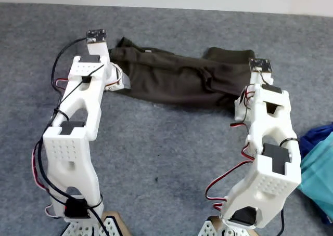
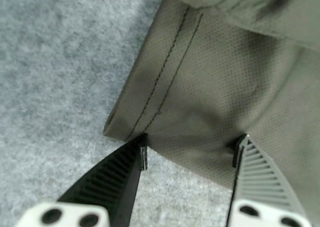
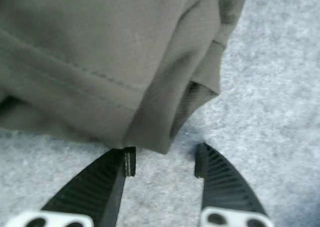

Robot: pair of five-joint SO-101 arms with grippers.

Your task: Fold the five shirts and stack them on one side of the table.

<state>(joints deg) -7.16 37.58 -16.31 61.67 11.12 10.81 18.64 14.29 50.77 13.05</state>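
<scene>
The dark olive shirt (image 1: 177, 80) lies stretched across the far part of the grey table (image 1: 166, 158), bunched into a long, rumpled band rather than a neat rectangle, so I judge its fold as only begun. No stack of folded shirts is to be seen. A blue cloth (image 1: 317, 134) and a teal cloth (image 1: 318, 179) lie in a loose heap at the table's right edge, most likely more of the shirts waiting their turn, so most of the task seems left to do. The left gripper (image 2: 192, 149) is spread open at the shirt's left end, its tips against the stitched hem and gripping nothing. The right gripper (image 3: 165, 162) is likewise open at the shirt's right end, one tip at the cloth's edge and the other over bare table just beside it. Both arms reach forward from their bases, wrists bent down over the two ends.
</scene>
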